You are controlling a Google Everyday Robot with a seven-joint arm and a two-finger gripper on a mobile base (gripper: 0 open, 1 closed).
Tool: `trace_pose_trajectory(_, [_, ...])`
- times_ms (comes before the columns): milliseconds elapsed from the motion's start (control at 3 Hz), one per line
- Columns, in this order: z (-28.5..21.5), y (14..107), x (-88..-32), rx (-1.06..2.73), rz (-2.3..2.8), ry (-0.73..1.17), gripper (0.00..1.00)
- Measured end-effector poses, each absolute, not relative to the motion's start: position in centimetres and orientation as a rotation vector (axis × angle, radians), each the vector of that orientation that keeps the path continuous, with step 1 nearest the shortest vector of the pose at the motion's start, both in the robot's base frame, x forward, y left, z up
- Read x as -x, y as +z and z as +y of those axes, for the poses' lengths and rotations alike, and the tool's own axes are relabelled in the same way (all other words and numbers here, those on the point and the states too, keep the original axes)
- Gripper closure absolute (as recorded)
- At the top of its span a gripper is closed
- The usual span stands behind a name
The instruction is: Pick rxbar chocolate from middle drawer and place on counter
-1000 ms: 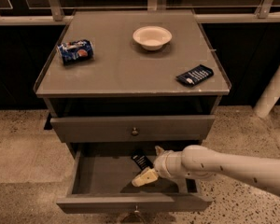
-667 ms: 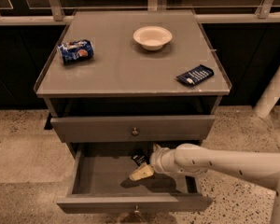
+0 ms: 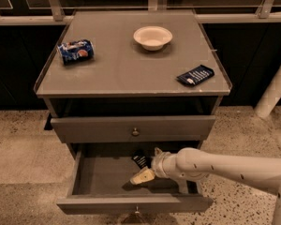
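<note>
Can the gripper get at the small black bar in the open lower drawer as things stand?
Probably yes. The wide grey middle drawer is pulled open, the gripper is down inside it, and the small flat black rxbar chocolate lies right beside it, uncovered.

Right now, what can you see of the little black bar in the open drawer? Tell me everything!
The rxbar chocolate is a small, flat, black wrapper with a bit of white print. It lies askew on the floor of the open middle drawer, near the back. The gripper is down in the drawer close beside it; whether they touch cannot be told.
</note>
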State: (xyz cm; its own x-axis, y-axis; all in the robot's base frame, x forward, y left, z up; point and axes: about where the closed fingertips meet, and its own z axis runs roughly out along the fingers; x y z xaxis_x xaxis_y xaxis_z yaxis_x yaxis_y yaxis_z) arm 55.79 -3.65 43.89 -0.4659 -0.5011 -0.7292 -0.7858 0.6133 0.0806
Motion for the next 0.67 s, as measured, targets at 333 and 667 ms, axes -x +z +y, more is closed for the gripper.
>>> trace_pose_trajectory(333, [-3.4,42.2,-56.3,0.995,2.164,0.528,0.00])
trace_pose_trajectory(667, [-3.2,40.7,-57.1,0.993,2.170,0.501,0.00])
